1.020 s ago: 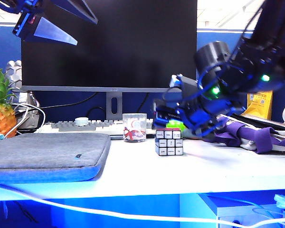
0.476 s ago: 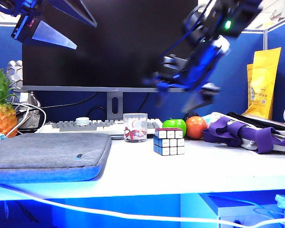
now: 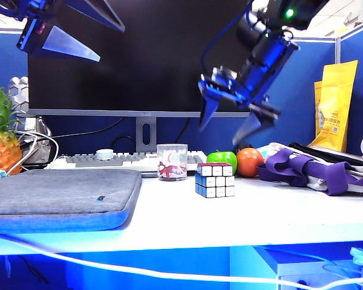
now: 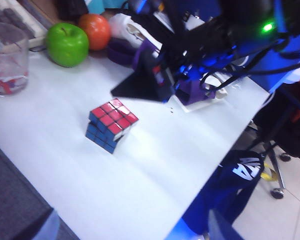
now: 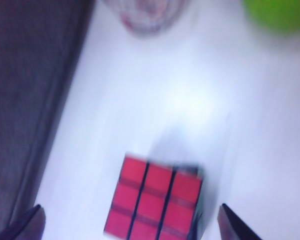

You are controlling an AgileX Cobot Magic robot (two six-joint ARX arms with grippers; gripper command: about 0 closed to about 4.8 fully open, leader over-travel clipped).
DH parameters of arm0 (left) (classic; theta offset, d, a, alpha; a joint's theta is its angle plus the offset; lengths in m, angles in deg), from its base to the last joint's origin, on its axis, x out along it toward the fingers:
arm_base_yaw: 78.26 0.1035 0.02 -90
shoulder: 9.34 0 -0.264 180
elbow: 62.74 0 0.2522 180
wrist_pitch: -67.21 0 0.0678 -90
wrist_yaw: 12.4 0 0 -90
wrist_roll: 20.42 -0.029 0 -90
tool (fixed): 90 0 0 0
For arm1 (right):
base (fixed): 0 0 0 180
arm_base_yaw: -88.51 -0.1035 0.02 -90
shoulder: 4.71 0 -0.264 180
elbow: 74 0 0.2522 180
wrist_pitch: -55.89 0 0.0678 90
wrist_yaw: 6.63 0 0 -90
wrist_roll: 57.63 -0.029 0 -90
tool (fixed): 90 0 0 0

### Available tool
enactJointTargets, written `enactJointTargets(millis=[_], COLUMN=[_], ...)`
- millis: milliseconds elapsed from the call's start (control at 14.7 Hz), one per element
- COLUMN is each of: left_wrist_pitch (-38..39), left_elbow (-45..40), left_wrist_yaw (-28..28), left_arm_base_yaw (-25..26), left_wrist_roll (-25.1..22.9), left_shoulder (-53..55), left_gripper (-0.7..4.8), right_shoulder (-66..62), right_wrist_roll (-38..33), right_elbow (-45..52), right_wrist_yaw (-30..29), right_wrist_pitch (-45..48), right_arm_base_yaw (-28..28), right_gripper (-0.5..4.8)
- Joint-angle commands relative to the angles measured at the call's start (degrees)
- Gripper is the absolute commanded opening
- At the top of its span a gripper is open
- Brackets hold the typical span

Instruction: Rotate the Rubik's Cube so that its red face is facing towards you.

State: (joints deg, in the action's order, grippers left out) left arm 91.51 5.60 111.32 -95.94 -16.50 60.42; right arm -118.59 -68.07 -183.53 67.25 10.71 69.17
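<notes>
Rubik's Cube [image 3: 216, 180] mid-counter [image 3: 260, 217], red face [image 5: 155, 204] up; right claw [image 3: 230, 124] open above it, left claw [image 3: 78, 27] open, both empty

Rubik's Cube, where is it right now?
In the exterior view the black-framed, coloured-sticker Rubik's Cube sits mid-table, just right of the clear glass cup and in front of the green apple, red face up.

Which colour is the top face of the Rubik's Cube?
Red, on the Rubik's Cube; clearest in the left wrist view.
</notes>
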Motion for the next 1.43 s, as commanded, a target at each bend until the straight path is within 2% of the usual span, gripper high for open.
enactJointTargets(millis=[68, 408, 680, 884, 1224, 1428], left_wrist_pitch=[0.4, 0.8, 1.6, 1.6, 2.4, 2.4], left_elbow=[0.0, 0.0, 0.0, 0.0, 0.0, 0.0], left_wrist_yaw=[1.1, 1.7, 2.3, 2.3, 2.5, 2.5], left_arm_base_yaw=[0.0, 0.0, 0.0, 0.0, 0.0, 0.0], left_wrist_roll=[0.0, 0.0, 0.0, 0.0, 0.0, 0.0], left_shoulder=[-0.2, -0.2, -0.2, -0.2, -0.2, -0.2], left_gripper=[3.95, 3.96, 3.96, 3.96, 3.96, 3.95], right_shoulder=[-0.2, -3.9, -8.4, -14.0, -15.9, -15.9], right_wrist_roll=[0.3, 1.9, 1.9, 4.7, 7.8, 9.1], right_elbow=[-0.2, -0.6, -6.6, -14.5, -17.5, -17.5], right_wrist_yaw=[-0.8, -0.5, -0.5, -0.3, 5.7, 5.8], right_wrist_pitch=[-1.1, -2.6, -4.5, -12.7, -15.4, -15.9], right_arm_base_yaw=[-0.3, -0.2, -0.6, -1.1, -1.7, -1.7], right_gripper=[4.79, 4.79, 4.79, 4.79, 4.79, 4.79])
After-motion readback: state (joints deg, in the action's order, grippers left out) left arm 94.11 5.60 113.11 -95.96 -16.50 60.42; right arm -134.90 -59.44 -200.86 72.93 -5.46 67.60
